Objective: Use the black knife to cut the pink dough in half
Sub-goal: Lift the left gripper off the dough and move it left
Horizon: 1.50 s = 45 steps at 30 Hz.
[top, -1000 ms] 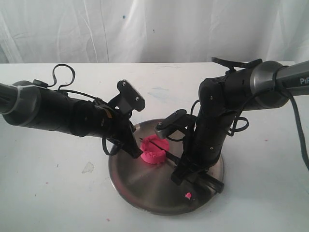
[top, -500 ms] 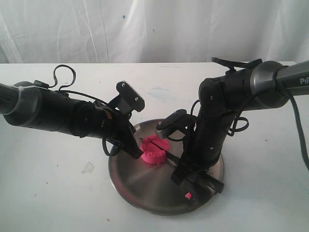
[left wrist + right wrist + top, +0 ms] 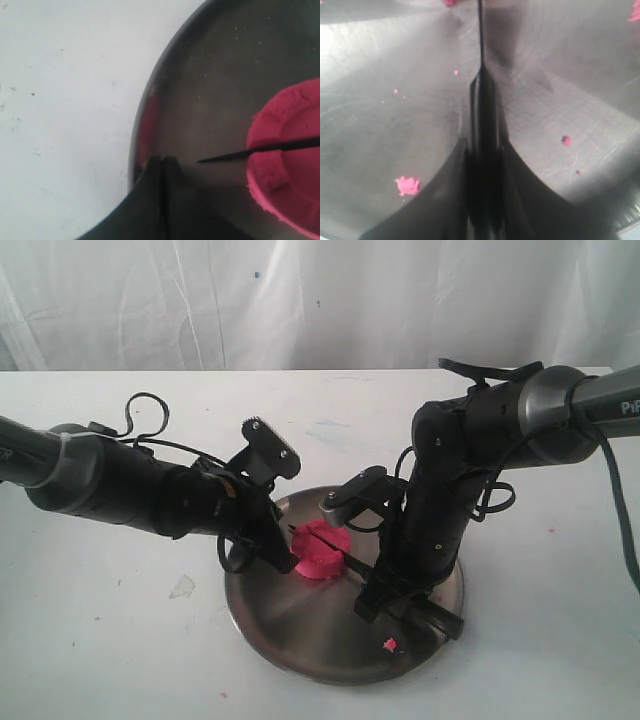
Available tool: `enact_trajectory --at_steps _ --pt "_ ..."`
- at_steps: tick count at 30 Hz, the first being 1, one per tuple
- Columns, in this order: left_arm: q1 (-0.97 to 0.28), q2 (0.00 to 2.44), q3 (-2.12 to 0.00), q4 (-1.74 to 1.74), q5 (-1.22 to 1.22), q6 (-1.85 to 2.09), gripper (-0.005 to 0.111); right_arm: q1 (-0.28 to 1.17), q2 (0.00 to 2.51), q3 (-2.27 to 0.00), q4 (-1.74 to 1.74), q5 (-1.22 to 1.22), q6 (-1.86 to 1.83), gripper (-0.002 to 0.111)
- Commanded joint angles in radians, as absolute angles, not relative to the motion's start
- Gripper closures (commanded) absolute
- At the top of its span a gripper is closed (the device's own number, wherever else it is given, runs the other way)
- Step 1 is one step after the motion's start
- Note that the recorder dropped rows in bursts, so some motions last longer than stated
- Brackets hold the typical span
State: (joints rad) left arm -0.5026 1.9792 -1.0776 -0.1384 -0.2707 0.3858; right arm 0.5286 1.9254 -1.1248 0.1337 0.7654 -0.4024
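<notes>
The pink dough (image 3: 320,551) is a round puck on the steel plate (image 3: 300,625). The black knife (image 3: 356,565) lies across it, its blade sunk in a slit in the top. My right gripper (image 3: 392,592) is shut on the knife's handle. In the right wrist view the handle (image 3: 484,110) sits between the closed fingers (image 3: 462,150) and the blade (image 3: 480,35) runs away from them. My left gripper (image 3: 282,561) is shut and empty, just left of the dough. In the left wrist view its tips (image 3: 163,161) rest near the plate's rim, short of the dough (image 3: 290,145), with the knife's tip (image 3: 225,156) poking past it.
Pink crumbs lie on the plate, one (image 3: 389,645) near its front edge and one (image 3: 407,185) beside my right fingers. The plate stands on a white table (image 3: 120,640) with a white curtain (image 3: 300,300) behind. Cables loop off the left arm (image 3: 140,405).
My left arm has sunk, its gripper still shut beside the dough. The right arm, knife and dough have not moved.
</notes>
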Motion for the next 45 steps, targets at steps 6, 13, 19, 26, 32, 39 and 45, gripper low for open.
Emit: enact_trajectory --at_steps 6,13,19,26,32,39,45 --pt "-0.502 2.013 -1.071 -0.125 -0.319 0.378 0.107 0.528 1.947 -1.115 0.145 0.783 -0.388 0.108" --pt "-0.502 2.007 -1.071 -0.125 -0.314 0.378 0.107 0.528 1.947 -1.115 0.145 0.777 -0.388 0.108" --pt "-0.502 1.884 -1.071 -0.125 -0.225 0.4 0.107 0.528 1.947 -1.115 0.145 0.774 -0.388 0.108" --pt "-0.5 1.57 -1.071 -0.125 0.114 0.531 0.107 0.528 1.947 -1.115 0.145 0.78 -0.388 0.108" --pt "-0.5 1.423 -1.071 0.064 0.609 0.489 0.107 0.528 1.947 -1.115 0.137 0.78 -0.388 0.108" --pt "-0.5 1.419 -1.034 0.15 0.972 0.254 0.107 0.528 1.947 -1.115 0.138 0.827 -0.388 0.108" --pt "-0.5 1.419 -0.967 0.15 0.957 0.213 0.107 0.528 1.947 -1.115 0.138 0.877 -0.388 0.108"
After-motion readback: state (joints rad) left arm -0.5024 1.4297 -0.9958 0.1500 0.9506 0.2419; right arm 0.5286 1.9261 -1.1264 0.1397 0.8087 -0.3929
